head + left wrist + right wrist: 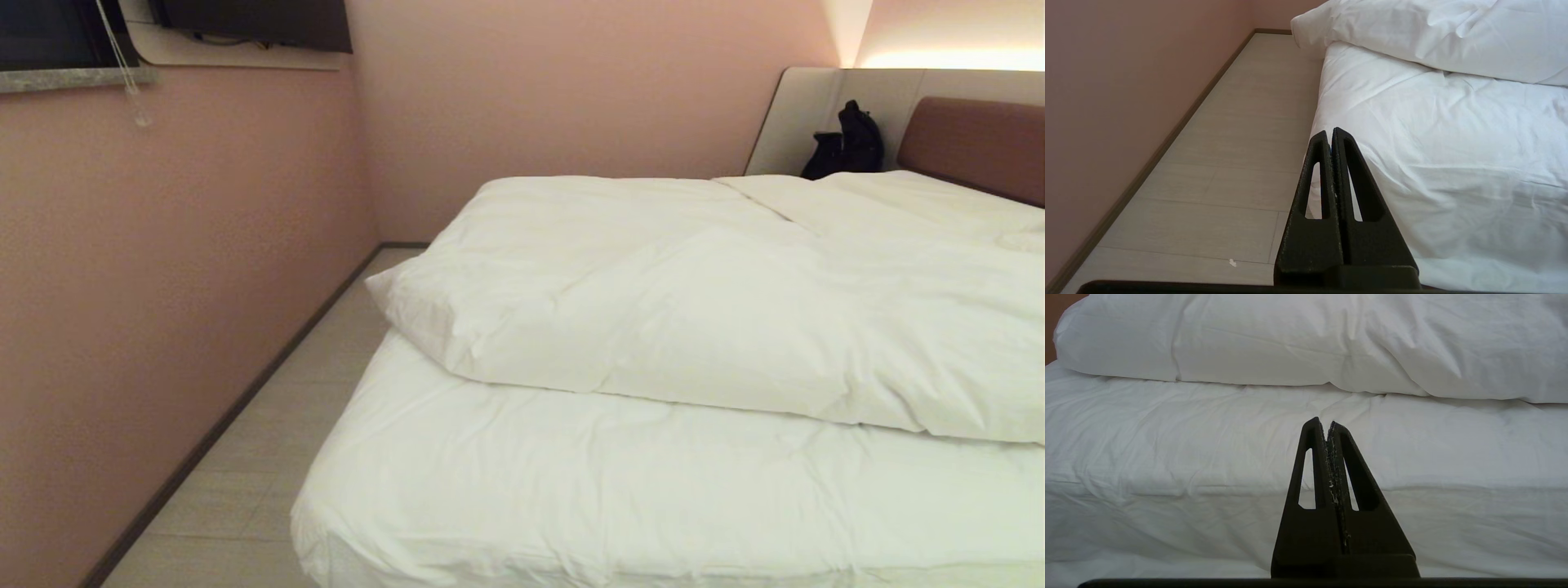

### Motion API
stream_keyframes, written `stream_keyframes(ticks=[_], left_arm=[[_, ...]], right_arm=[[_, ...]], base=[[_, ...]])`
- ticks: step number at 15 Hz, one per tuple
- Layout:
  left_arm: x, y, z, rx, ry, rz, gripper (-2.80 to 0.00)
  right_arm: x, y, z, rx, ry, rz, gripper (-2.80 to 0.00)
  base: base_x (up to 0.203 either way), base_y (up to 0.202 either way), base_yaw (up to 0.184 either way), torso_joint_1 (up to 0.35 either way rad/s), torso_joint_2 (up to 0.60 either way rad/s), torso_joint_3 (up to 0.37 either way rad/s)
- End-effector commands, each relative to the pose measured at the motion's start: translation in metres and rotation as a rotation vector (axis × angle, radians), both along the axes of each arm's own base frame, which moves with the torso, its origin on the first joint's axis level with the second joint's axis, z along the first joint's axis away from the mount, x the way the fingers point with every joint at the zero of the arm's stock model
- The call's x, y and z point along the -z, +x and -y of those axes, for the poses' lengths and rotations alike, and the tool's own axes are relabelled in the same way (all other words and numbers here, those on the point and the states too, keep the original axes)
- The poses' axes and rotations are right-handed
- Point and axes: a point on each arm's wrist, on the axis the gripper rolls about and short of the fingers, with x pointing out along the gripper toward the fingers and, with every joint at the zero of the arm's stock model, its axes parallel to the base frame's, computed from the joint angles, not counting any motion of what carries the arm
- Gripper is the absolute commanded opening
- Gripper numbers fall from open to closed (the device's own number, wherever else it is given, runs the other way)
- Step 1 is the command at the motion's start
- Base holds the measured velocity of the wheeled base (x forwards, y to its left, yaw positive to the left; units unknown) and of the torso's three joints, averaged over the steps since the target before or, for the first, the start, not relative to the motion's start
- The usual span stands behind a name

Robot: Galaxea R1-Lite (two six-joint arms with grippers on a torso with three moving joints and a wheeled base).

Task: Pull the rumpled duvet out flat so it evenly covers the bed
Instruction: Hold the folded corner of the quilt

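We find the duvet (694, 310) folded back on itself across the middle of the bed (506, 490), so that its doubled fold edge runs from about 9 o'clock to 3 o'clock in the head view and the foot portion nearest us lies in a single, flatter layer. The fold corner (400, 294) sits at 9 o'clock and overhangs the mattress side slightly.

Handling judgement: we expect the duvet to be soft, bulky and light for its size, with a smooth cotton cover that slides readily. A pinch on one thin skin of fabric is likely to slip, so we take a thick bite of the puffy fold edge or its corner.

The left gripper (1330, 132) is closed with nothing between its jaws and hangs just beside the near left corner of the bed. The right gripper (1326, 424) is likewise closed and empty, facing the foot edge with the fold at 12 o'clock.

Clearance: a strip of pale floor (269, 457) separates the bed from the pink wall (163, 269) at 9 o'clock. It looks narrow, so we judge pulling toward 6 o'clock the freer direction. A black bag (845, 143) stands by the headboard (971, 143) at 1 o'clock, well apart from the fold.
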Motion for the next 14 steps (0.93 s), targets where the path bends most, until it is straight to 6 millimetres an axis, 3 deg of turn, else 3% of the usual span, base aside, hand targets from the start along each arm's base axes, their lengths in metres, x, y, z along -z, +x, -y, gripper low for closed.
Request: stream_keyframes(ticks=[1,10,14], left_arm=[[-0.001,0.000,0.000,-0.002,0.002,0.002,-2.80],[-0.002,-0.001,0.000,0.002,0.006,0.009,-2.80],[-0.033,-0.012,0.001,0.025,-0.005,0.097,-2.80]], right_arm=[[0.000,0.000,0.000,0.000,-0.001,-0.001,-2.80],[0.000,0.000,0.000,0.000,-0.001,-0.001,-2.80],[0.000,0.000,0.000,0.000,-0.001,-0.001,-2.80]], base=[[0.000,0.000,0.000,0.000,0.00,0.000],[0.000,0.000,0.000,0.000,0.00,0.000],[0.000,0.000,0.000,0.000,0.00,0.000]])
